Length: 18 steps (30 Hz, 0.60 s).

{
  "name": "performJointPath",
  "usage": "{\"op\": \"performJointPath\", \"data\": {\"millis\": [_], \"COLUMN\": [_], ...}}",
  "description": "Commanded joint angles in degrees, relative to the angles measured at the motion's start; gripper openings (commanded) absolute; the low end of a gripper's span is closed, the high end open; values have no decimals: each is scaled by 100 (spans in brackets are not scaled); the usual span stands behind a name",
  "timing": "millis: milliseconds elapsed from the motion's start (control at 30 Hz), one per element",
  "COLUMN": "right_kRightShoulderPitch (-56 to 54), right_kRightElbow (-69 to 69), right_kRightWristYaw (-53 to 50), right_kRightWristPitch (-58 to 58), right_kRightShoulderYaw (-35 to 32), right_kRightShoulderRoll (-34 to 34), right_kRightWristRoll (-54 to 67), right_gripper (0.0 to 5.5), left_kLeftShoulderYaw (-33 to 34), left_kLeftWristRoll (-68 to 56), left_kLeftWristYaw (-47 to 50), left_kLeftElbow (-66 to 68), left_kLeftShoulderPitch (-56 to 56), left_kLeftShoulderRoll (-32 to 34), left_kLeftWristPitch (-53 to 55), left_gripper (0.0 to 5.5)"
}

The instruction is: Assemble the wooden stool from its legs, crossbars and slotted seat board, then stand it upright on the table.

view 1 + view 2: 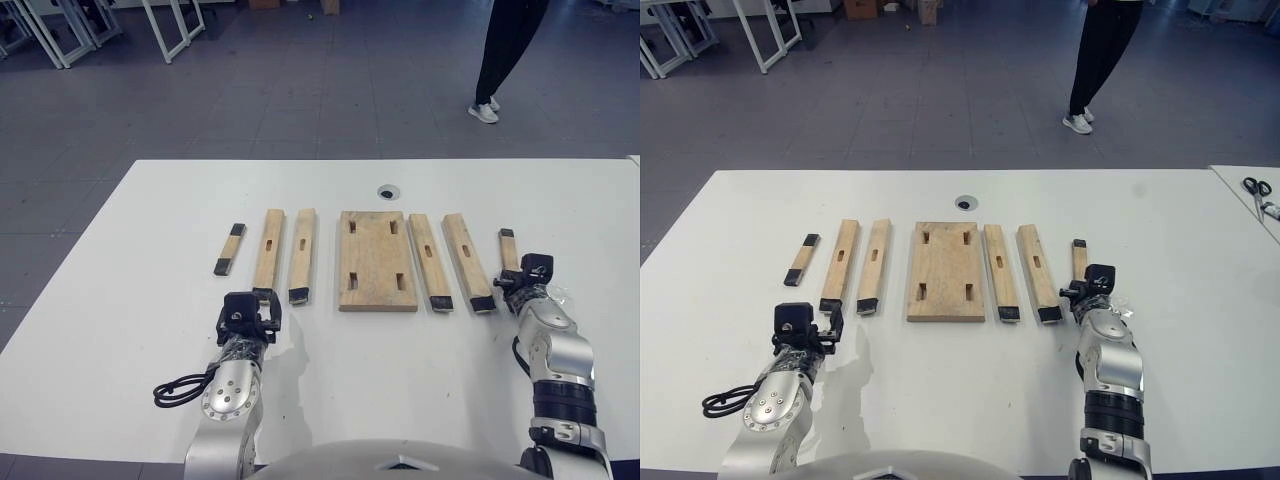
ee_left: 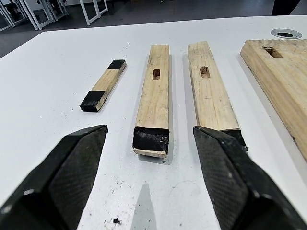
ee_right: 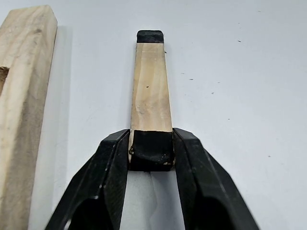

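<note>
Now the short crossbar (image 3: 151, 91) is clamped at its near black tip by the right gripper (image 3: 151, 143). The left gripper (image 2: 149, 136) is held open before a leg (image 2: 154, 96). The seat board (image 1: 377, 258) is laid flat mid-table (image 1: 120, 280).

Prob. a lab: wht table (image 1: 120, 300), grey tile floor (image 1: 300, 90), metal frames (image 1: 160, 40)

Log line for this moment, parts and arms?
parts: all loose, flat on table | left jaws: open, facing end of outer left leg | right jaws: closed on near end of right crossbar
</note>
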Motion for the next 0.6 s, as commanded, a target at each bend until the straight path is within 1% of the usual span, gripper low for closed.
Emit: {"op": "performJointPath", "data": {"millis": [33, 67, 100, 167, 233, 300, 367, 467, 600], "right_kRightShoulderPitch": [-79, -172, -316, -715, -933, -857, -653, -392, -347], "right_kRightElbow": [103, -4, -185, -539, -951, -1416, -1765, -2189, -2519], "right_kRightWristYaw": [-107, -94, -27, 206, 510, 1104, 1556, 1810, 1905], "right_kRightWristPitch": [-272, -451, -702, -1011, -1347, -1249, -1182, -1072, -907], "right_kRightShoulderYaw": [-91, -85, 25, 396, 893, 1550, 2082, 2573, 2886], "right_kRightShoulderRoll": [-175, -282, -446, -561, -421, -191, -45, 27, 125], "right_kRightWristRoll": [-96, -149, -269, -390, -398, -115, 109, 123, 143], "right_gripper": [130, 130, 130, 130, 130, 130, 130, 130, 130], "left_kLeftShoulderYaw": [661, 868, 1187, 1681, 2485, 3383, 3882, 4159, 4157], "left_kLeftWristRoll": [-708, -992, -1473, -2400, -3783, -5209, -6014, -6630, -6723], "left_kLeftWristYaw": [-512, -757, -1045, -1535, -1746, -1766, -1660, -1503, -1479], "left_kLeftElbow": [644, 829, 980, 1161, 1489, 2149, 2801, 3596, 4543], "left_kLeftShoulderPitch": [-873, -1336, -2031, -3317, -4325, -5026, -5445, -5716, -5732], "left_kLeftShoulderRoll": [95, 208, 301, 478, 211, -70, -95, 131, 502], "left_kLeftWristPitch": [397, 541, 930, 1600, 2453, 2968, 3240, 3564, 3634], "left_gripper": [330, 330, 330, 330, 330, 330, 330, 330, 330]}}
